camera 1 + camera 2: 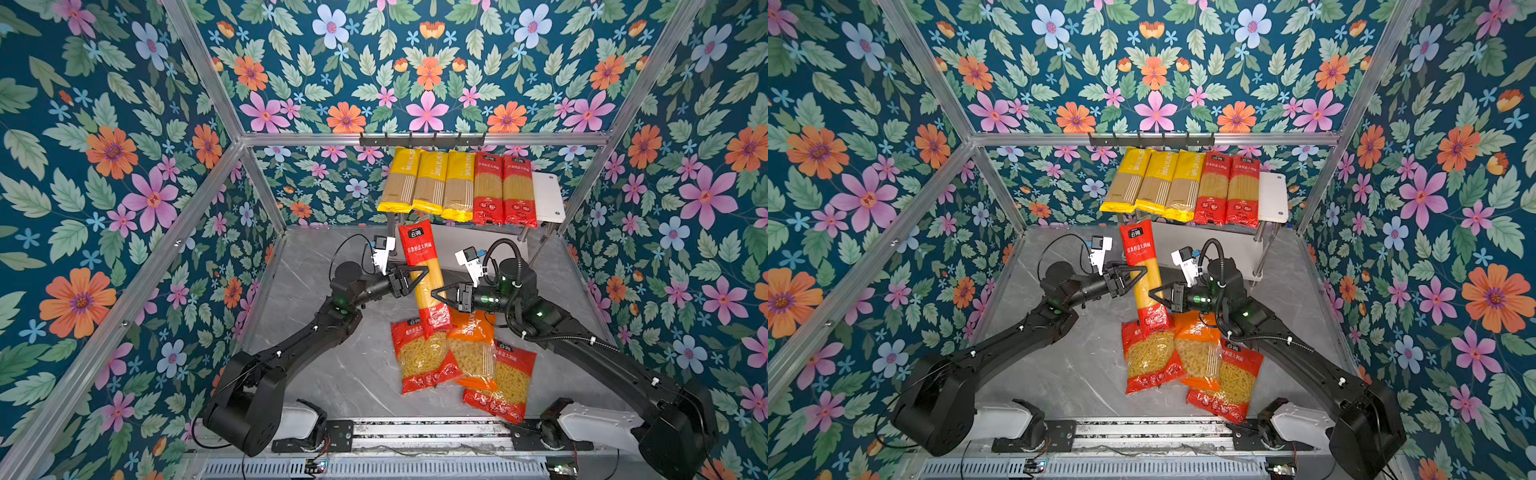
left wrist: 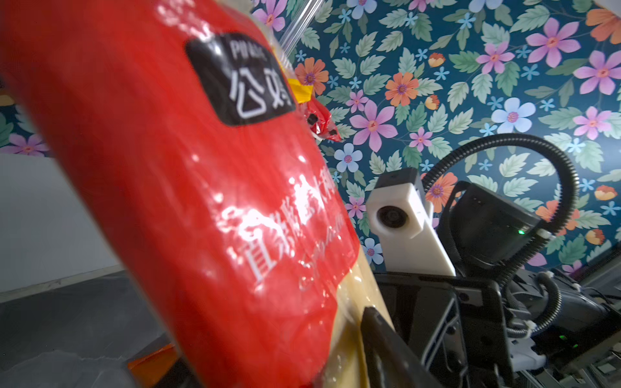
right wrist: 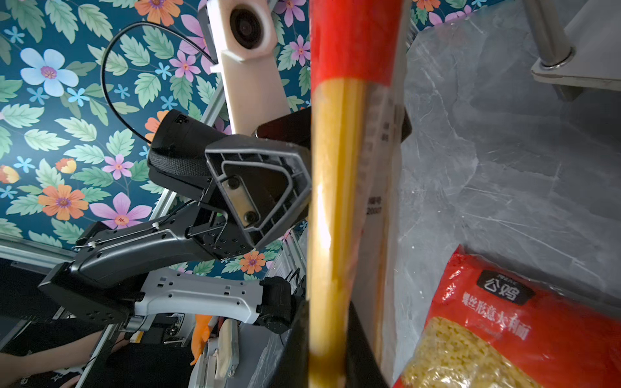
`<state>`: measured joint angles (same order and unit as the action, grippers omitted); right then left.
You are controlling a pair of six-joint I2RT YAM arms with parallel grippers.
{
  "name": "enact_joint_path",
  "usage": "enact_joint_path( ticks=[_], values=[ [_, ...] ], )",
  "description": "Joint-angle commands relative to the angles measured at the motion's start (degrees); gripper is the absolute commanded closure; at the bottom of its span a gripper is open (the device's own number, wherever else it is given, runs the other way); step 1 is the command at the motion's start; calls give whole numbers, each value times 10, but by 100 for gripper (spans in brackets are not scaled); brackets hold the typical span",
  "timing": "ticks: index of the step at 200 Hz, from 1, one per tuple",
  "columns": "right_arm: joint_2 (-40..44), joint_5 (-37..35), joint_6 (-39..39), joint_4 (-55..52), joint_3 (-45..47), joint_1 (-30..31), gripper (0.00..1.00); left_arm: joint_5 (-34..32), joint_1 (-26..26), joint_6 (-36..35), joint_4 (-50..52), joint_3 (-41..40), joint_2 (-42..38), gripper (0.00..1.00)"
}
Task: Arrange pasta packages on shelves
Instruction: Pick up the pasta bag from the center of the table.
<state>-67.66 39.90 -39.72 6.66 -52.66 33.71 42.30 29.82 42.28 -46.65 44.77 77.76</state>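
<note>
Upper tier of the shelves (image 1: 548,195): three yellow spaghetti packs (image 1: 428,183) lie side by side at the left, with two red spaghetti packs (image 1: 503,191) touching them on the right. The right end of the white board is bare, about one pack wide.

The third red spaghetti pack (image 1: 434,276) is off the table (image 1: 332,365), nearly upright in mid-scene, with its black-label end leaning toward the far shelves.

The right gripper (image 1: 438,297) is clamped on its lower part, just above the red bottom band. The right wrist view shows the pack running straight through this claw.

The left gripper (image 1: 415,280) is higher on the same pack, with one finger on either side. I cannot tell whether these jaws press on it or only straddle it.

Three short-pasta bags lie overlapping on the table, near and right of centre: a red bag (image 1: 424,357), an orange bag (image 1: 471,349) and a second red bag (image 1: 505,378). The held pack's lower end hangs just over them.

Step in hand, as I judge it: the last long pack is between the two arms in a hand-over or re-grip, on its way to the bare slot.

The next move calls for one claw to have a firm hold before the other lets go. The pack then has to be tipped flat, lined up near-to-far like its neighbours and set beside the rightmost red pack without nudging the row. The short bags come after that.
</note>
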Motion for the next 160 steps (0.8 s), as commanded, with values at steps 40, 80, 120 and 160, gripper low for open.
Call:
enact_joint_path(
  ticks=[40,80,120,160],
  values=[
    [-2,69,5,105,5,2,100,5,22,12,-31,11,-2,51],
    [-3,55,-3,117,18,2,96,-3,33,12,-16,27,-4,73],
    [5,25,10,107,37,2,85,-19,52,-4,18,60,-7,87],
    [25,-7,31,77,45,2,79,-35,53,-3,26,80,-9,95]
  ],
)
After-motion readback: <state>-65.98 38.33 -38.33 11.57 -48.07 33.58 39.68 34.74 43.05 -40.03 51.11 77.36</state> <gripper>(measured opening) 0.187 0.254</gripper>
